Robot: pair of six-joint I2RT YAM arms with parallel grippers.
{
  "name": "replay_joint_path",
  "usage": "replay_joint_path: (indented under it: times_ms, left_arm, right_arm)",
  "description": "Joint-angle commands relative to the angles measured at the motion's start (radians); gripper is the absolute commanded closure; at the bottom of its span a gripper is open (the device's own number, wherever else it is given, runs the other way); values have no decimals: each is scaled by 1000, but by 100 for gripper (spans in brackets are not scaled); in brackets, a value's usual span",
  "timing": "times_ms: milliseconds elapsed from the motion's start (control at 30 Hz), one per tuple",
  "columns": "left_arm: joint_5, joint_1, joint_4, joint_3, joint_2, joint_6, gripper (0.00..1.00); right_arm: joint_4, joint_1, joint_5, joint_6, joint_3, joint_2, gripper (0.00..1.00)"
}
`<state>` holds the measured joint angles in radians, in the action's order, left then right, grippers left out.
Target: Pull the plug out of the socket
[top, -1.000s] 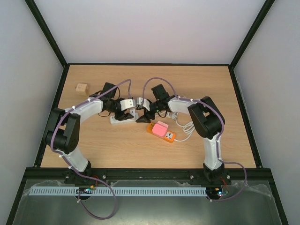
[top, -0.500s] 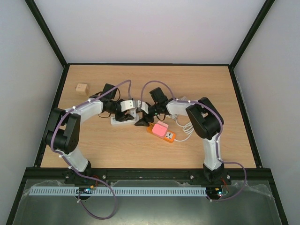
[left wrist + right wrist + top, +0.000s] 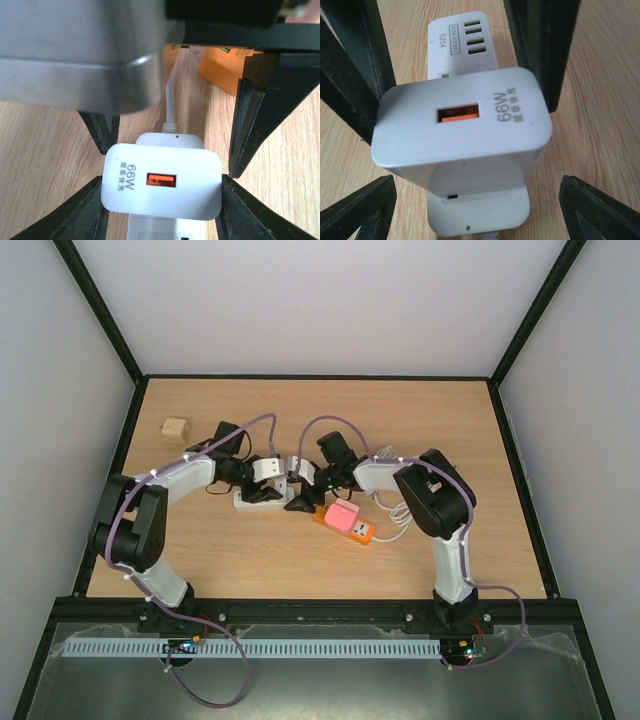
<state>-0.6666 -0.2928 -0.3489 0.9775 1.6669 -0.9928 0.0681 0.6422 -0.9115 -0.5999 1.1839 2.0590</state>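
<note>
- Left wrist view: the left fingers are closed partway onto the white 66W charger plug, one tip against each short side.
- The charger plug sits seated in the white socket strip, its orange USB port facing the camera. The strip lies flat on the wooden bench.
- Right wrist view: the right fingers stand wide open, one on each side of the plug and clear of it, holding nothing.
- Beyond the plug, that view shows the strip's four USB slots.
- Top external view: both arms meet over the strip near the middle of the bench.
- An orange socket strip carrying a pink plug lies just right of them, with a white cable looped beside it.
- A small wooden cube sits well apart at far left.
</note>
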Motion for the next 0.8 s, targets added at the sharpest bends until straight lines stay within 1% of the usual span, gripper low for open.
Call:
replay_joint_path:
  times_ms: [0,133,367,467,567,667,767]
  left_arm:
    - [-19,39,-96,-31,-22,-79,62]
    - [-30,74,-129,-36,-26,-111,63]
    - [-53,117,-176,-60,-67,-164,63]
    - [-57,138,-201,-66,-75,-190,63]
    - [-67,155,-220,-71,-80,-207,63]
    - [-75,159,-221,-82,-86,-214,63]
    - [-80,159,-209,-95,-92,-210,63]
  right_arm:
    - [35,30,18,22,46,-6,13]
    - [40,58,37,24,59,5,13]
    - [73,87,42,92,93,46,11]
    - [124,100,45,119,77,55,9]
    - [151,120,69,117,62,69,10]
    - [195,123,60,118,32,78,11]
    - [212,124,74,96,15,85,14]
